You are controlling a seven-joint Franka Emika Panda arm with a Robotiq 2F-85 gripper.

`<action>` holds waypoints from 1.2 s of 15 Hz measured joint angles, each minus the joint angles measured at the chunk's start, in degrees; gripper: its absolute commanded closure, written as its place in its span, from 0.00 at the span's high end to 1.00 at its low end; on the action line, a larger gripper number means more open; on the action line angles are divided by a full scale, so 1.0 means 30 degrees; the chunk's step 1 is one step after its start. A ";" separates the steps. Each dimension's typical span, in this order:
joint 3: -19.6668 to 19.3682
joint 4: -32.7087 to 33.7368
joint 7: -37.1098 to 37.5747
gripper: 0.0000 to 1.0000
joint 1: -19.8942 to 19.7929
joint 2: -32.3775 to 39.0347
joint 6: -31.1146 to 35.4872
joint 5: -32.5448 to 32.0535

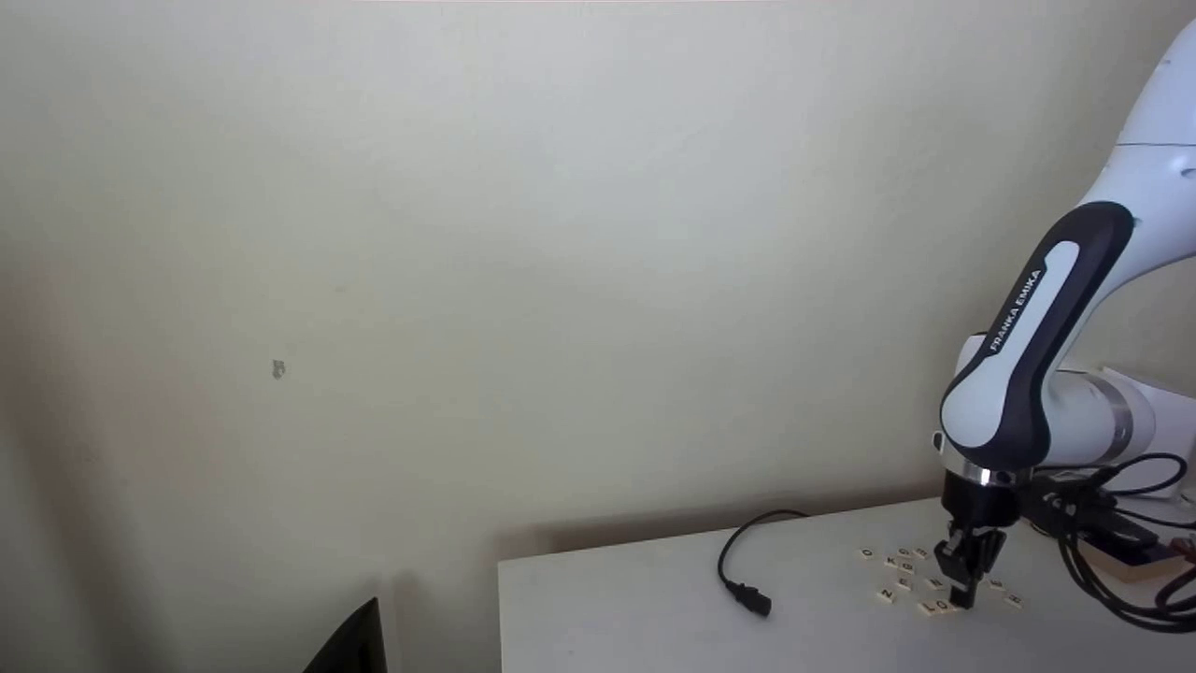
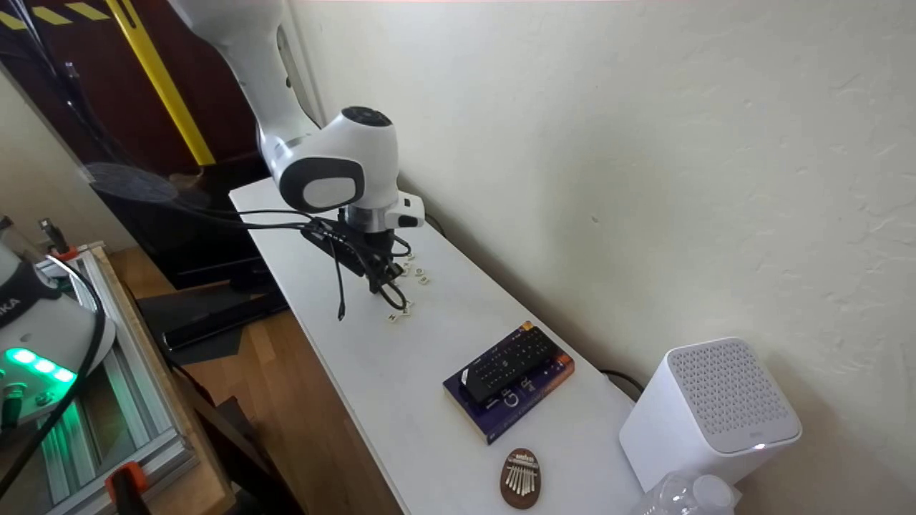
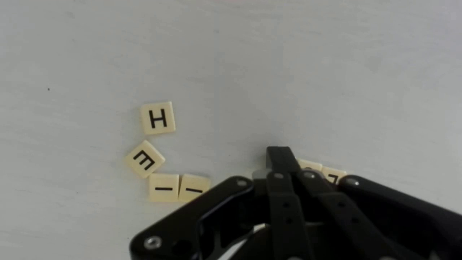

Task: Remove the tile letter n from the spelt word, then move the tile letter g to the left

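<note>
On the left part of the table (image 1: pixel 598 617) lies a black power cord (image 1: pixel 750 600), well apart from the tiles, so I need not think abt it for this move. Next to the right comes the N tile (image 1: pixel 886 594), just beside some loose tiles (image 1: pixel 906 567); it is out of the word, so I judge the 1st half of the task done, N being prob. put there b/c the word must close up w/o it. Then comes the L tile (image 1: pixel 927 608), and touching it or almost, a round-letter tile (image 1: pixel 943 606), O or G, I can't read which. Right of these, my gripper (image 1: pixel 962 598) points down, low over the table; its jaws look pressed together, w/ nothing seen btw them in the wrist view. I think they are so b/c a flat tile is easier to push than to pinch, and from this side the push goes left, toward L. The G tile is prob. at or behind the fingertips (image 3: pixel 283 160), but I can't confirm. Risk: w/ too much force the whole word slides or turns. Further right are the H tile (image 3: pixel 158 118) and E tile (image 3: pixel 145 159); the wrist view shows them w/ sides reversed, apart from the fingertips, so prob. safe.
</note>
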 measured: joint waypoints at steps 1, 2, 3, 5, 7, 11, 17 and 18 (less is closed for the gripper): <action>0.0000 -0.0118 0.0000 0.00 -0.0002 -0.0054 0.0134 0.0000; 0.0000 -0.0231 0.0000 0.00 -0.0005 -0.0114 0.0280 0.0000; 0.0000 -0.0323 0.0000 0.00 -0.0008 -0.0182 0.0405 0.0000; 0.0000 -0.0527 0.0000 0.00 -0.0017 -0.0360 0.0581 0.0000; 0.0001 -0.0745 0.0000 0.00 -0.0028 -0.0557 0.0770 0.0000; 0.0126 -0.1156 0.0000 0.29 -0.0124 -0.1048 0.0828 0.0000; 0.1118 -0.1738 0.0005 0.64 -0.1001 -0.1577 0.1173 0.0021; 0.1300 -0.1781 0.0007 0.72 -0.1185 -0.1628 0.1173 0.0024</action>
